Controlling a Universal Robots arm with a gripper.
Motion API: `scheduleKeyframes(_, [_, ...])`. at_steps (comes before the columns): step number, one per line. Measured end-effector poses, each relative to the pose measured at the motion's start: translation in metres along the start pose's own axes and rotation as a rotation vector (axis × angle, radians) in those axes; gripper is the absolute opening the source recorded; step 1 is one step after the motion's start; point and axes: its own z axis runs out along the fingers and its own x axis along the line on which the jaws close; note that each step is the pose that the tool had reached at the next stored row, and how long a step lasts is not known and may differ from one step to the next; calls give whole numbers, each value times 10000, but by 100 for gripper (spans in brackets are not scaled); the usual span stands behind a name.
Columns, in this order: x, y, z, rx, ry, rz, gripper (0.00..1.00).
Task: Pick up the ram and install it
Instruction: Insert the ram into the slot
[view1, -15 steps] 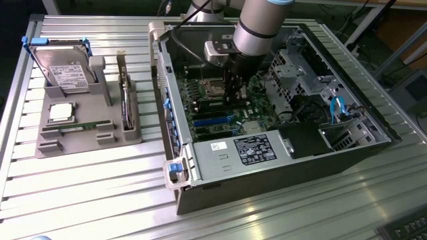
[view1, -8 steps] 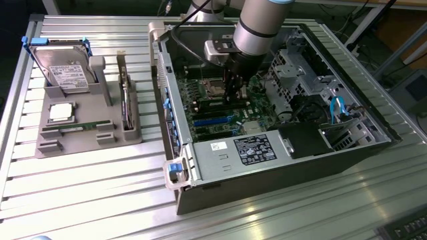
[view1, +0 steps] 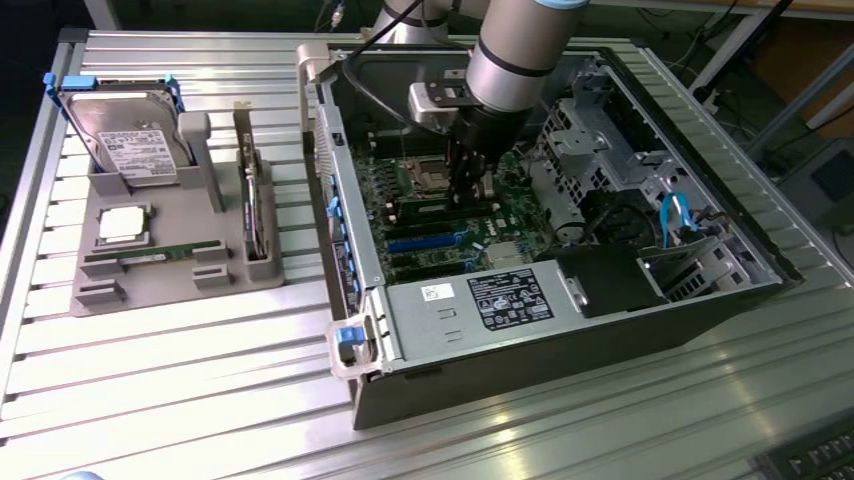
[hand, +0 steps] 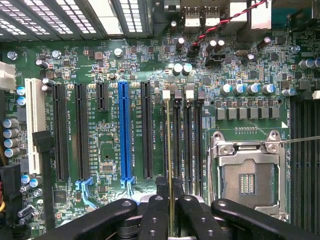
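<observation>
Black-fingered gripper (hand: 170, 196) pinches the thin, flat ram (hand: 169, 145) edge-on above long black memory slots (hand: 187, 150) on the green motherboard (hand: 107, 137).

Open computer case (view1: 534, 385); hard drive (view1: 127, 135); grey tray (view1: 158, 292)
</observation>
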Motion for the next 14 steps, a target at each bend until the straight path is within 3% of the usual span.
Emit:
scheduleKeyframes(10, [-3, -3, 13, 3, 0, -1, 14])
scheduleKeyframes(14, [-3, -4, 13, 57, 0, -1, 14])
